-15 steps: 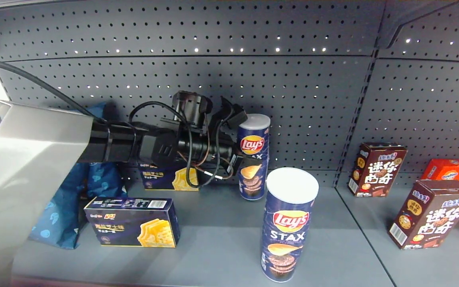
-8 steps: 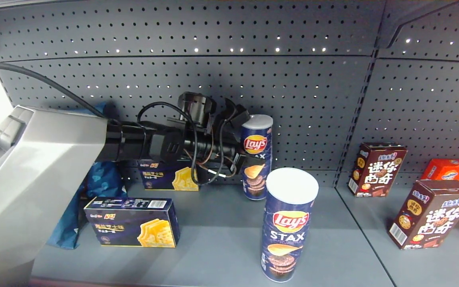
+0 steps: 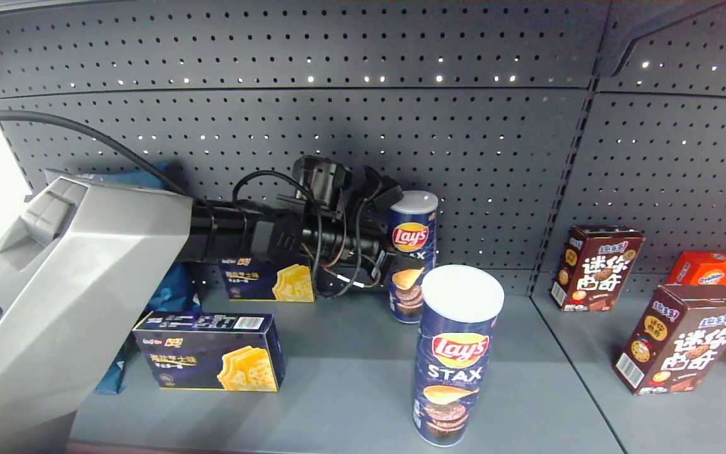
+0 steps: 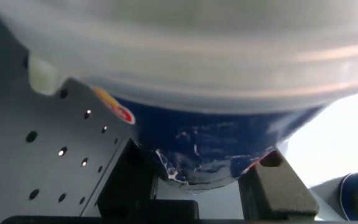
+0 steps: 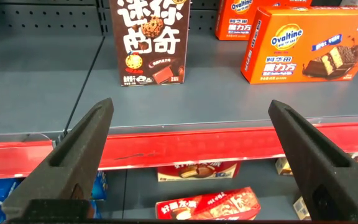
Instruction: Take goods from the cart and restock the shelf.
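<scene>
Navy chip can [image 3: 412, 255] stands upright, pinched in our left pincer [image 3: 393, 253], close to the back edge of the shelf [image 3: 350, 391] and just in front of the pegboard wall [image 3: 464, 139]. Over the last second we have carried it a little toward the shelf's right side and lowered it, so its base now looks to be at or almost on the shelf surface; we cannot tell whether it touches. It lines up behind the second can [image 3: 457, 353], which stands at the front edge, and beside the rear biscuit box [image 3: 268, 282]. We judge the placing nearly done: what remains is to settle the can, let go and draw back without tipping it. Our right pincer [image 5: 194, 168] is spread and holds nothing, facing another shelf with a brown box [image 5: 149, 40].
</scene>
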Controlling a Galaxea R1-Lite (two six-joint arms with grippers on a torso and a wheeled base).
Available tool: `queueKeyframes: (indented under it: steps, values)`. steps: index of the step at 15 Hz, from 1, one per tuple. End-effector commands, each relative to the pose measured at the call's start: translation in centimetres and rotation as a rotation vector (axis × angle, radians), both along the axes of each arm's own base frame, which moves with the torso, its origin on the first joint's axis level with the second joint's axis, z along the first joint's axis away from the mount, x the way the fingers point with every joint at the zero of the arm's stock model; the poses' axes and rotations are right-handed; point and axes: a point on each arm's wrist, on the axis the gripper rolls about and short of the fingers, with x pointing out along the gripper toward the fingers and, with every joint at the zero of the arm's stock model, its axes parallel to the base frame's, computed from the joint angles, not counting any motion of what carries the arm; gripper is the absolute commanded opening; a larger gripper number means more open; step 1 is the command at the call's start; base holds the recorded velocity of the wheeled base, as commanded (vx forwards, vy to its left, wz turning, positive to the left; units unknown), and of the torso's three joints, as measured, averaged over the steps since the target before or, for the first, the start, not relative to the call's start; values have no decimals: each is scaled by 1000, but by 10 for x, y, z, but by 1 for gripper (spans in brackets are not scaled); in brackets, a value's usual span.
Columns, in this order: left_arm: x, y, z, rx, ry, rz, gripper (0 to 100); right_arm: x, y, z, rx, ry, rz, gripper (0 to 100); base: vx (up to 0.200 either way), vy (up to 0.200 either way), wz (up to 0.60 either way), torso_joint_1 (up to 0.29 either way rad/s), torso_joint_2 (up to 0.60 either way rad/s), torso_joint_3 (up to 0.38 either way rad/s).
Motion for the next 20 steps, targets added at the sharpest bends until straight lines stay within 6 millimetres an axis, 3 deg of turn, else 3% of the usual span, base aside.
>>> queueKeyframes:
  steps: [1, 10, 11, 16, 20]
  values:
    - [1, -3, -3, 0, 0, -5, 0, 0, 0, 0, 0, 1, 1, 100, 0, 0, 0, 0, 0, 0]
    - [3, -6, -6, 3, 1, -7, 0, 0, 0, 0, 1, 1, 0, 100, 0, 0, 0, 0, 0, 0]
    - [3, -5, -6, 5, 0, -8, 100, 0, 0, 0, 1, 1, 0, 100, 0, 0, 0, 0, 0, 0]
    - [0, -8, -5, 5, 0, -15, 100, 0, 0, 0, 1, 1, 1, 100, 0, 0, 0, 0, 0, 0]
    - [-9, 7, 0, 15, 15, 3, 100, 0, 0, 0, 0, 1, 1, 100, 0, 0, 0, 0, 0, 0]
